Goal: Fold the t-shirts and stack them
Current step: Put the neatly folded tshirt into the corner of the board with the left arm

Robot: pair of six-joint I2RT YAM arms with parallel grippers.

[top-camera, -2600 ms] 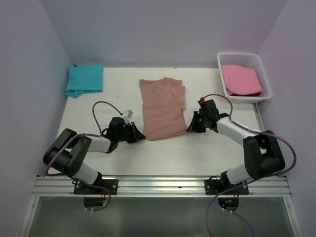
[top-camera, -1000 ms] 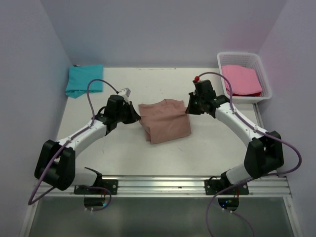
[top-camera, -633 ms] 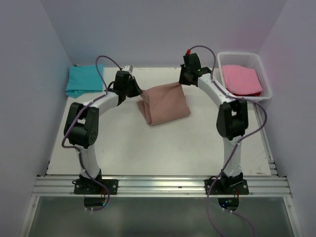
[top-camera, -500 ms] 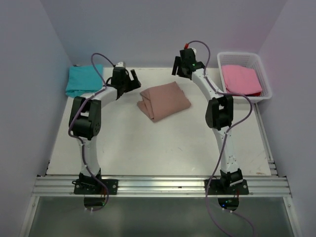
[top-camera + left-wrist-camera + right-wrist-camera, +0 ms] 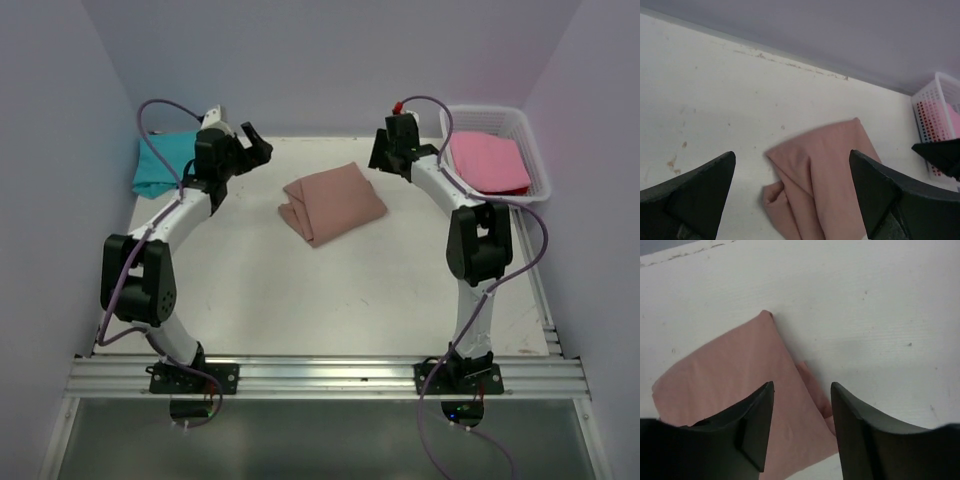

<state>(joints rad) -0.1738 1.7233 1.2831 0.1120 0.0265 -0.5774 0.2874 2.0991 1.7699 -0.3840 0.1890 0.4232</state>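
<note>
Top external | brown shirt (image 5: 333,203) seen folded on counter (image 5: 300,300), between left tool (image 5: 253,146) and right tool (image 5: 380,160) | both tools held apart, empty | teal shirt (image 5: 160,165) judged nearer left tool

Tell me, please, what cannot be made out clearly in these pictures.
- Salmon t-shirt: whether it bears a print cannot be told, because only plain folded cloth shows in every view. The bottom edge of the left wrist view cuts off its lower part.
- Teal t-shirt: seen in the top view only, where the left arm covers its right edge.
- Pink t-shirt: it lies in the basket, and its folds are too small to judge.
</note>
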